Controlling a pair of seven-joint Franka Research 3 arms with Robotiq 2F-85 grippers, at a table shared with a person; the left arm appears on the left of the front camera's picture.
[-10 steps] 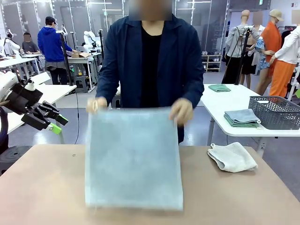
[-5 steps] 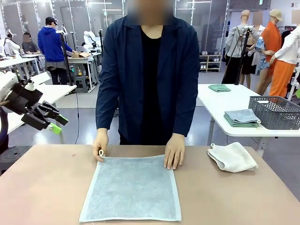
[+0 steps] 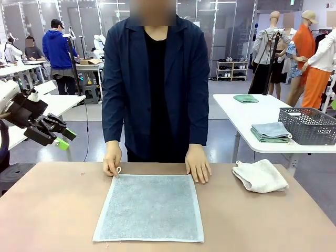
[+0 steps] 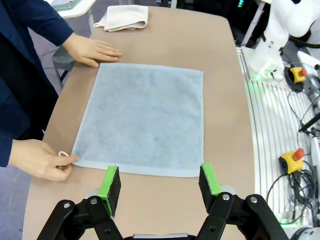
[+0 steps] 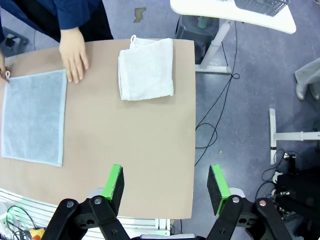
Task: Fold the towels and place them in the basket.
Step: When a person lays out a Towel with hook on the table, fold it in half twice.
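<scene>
Brown desk [image 3: 52, 210] in a busy lab hall. At its middle the pale blue-grey towel [image 3: 149, 207] lies spread flat and unfolded, its far edge just before the person. One hand [image 3: 112, 160] pinches the hanging loop at one far corner, and the other hand [image 3: 198, 169] rests flat at the other far corner. The white towel [image 3: 261, 176] lies loosely folded toward the robot's right end of the desk, well apart from the blue one. The basket [image 3: 310, 125] stands beyond on a white side table, off this desk.

What could go wrong: thin terry lying flat gives the fingers little to catch, so a pinch at an edge may slip or drag the whole cloth askew. A reach toward the far corners could meet the person's hands. The basket looks a long reach away.

The left gripper [image 4: 160, 182] has its fingers wide and empty. It hangs raised off the desk's left end, well apart from the blue towel, whose near side edge lies ahead between the fingertips. The right gripper [image 5: 166, 187], fingers also wide and empty, looks down from high over the desk's right end, with the white towel ahead of it.
</scene>
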